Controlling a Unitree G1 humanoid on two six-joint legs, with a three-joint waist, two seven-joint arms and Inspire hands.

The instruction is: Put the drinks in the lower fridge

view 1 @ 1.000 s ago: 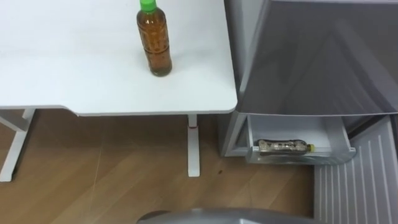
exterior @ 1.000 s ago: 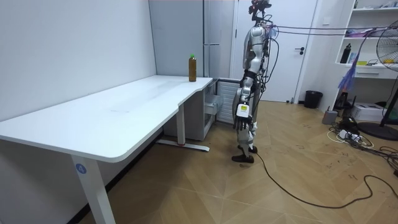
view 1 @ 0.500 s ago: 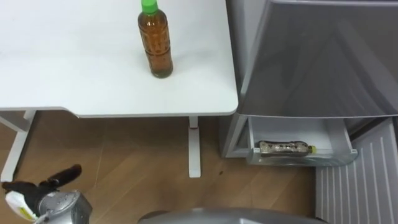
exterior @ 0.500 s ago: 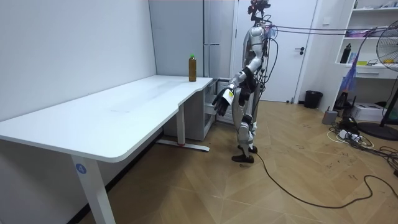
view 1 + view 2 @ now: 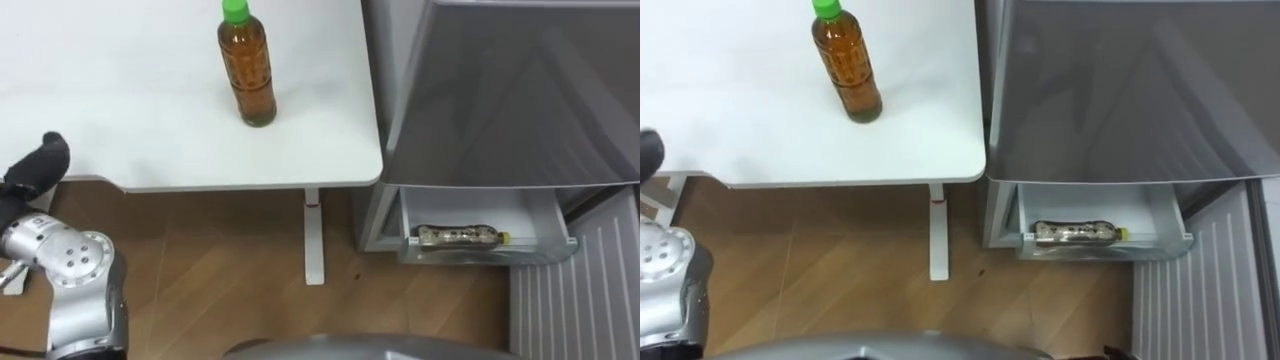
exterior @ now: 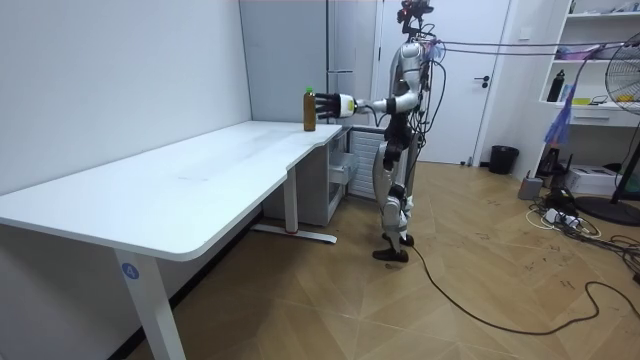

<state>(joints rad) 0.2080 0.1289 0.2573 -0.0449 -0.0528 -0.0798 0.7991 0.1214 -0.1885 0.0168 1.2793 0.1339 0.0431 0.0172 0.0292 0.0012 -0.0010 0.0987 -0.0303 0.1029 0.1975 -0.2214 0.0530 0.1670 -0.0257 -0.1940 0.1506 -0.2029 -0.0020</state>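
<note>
A brown tea bottle [image 5: 248, 65] with a green cap stands upright on the white table [image 5: 150, 120], near its right end; it also shows as the bottle [image 5: 846, 62] and the bottle [image 6: 310, 110]. A second bottle [image 5: 457, 236] lies on its side in the open lower fridge drawer [image 5: 480, 256]. My left hand [image 5: 36, 166], black-gloved, is raised over the table's front edge far left of the standing bottle, open and holding nothing. From the room, the left hand [image 6: 331, 104] is level with the bottle and a little short of it.
The grey fridge [image 5: 500, 90] stands right against the table's right end. Its lower door [image 5: 590, 290], ribbed inside, hangs open at the lower right. Wooden floor and the table leg [image 5: 311, 240] lie below. I stand facing the table corner and the fridge.
My left arm has swung up from my side to table height, and the hand has come into the eye view at the left. Both bottles stay where they were.
</note>
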